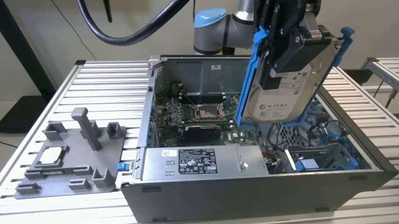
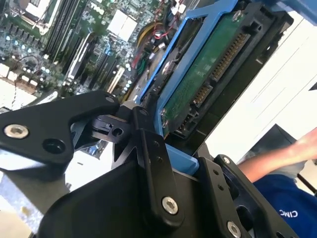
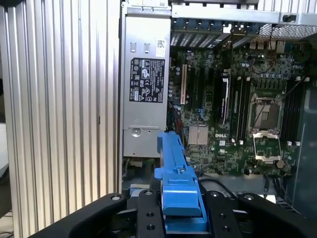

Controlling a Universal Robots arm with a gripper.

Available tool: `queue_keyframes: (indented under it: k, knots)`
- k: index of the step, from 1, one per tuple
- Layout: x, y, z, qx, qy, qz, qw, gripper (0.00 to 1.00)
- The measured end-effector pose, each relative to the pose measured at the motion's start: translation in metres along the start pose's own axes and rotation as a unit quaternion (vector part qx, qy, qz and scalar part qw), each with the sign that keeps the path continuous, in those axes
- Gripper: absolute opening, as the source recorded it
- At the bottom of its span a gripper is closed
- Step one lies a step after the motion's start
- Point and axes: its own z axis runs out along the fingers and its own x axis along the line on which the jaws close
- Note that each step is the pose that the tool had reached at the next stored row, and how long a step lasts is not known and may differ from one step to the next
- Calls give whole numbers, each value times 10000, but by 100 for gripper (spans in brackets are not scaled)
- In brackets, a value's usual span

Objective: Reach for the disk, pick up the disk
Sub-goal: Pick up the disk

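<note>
Disk lifted above the open case.

The gripper (image 1: 293, 46) is clamped on the disk (image 1: 287, 95), which hangs tilted in the air over the case (image 1: 249, 196), well clear of the motherboard (image 1: 199, 116). In the second wrist view the black fingers (image 2: 148, 148) press its blue bracket (image 2: 198, 39). A grey fixture (image 1: 74, 158) sits on the table (image 1: 106, 79) at the exterior view's left.

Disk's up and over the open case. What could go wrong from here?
1. The gripper holds the disk tilted above the open computer case; if it slips, it would likely fall onto the motherboard.
2. The blue bracket sticks out beyond the gripper and hangs near loose cables, so it may snag.
3. A person's arm is close by in the second wrist view.
</note>
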Motion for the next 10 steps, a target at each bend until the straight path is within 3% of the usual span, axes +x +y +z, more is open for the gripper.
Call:
queue_keyframes:
  k: [4, 10]
  knots:
    - [21, -73, 21, 1, -38, 2, 10000, 0]
    - [62, -254, 54, 0, -75, 4, 10000, 0]
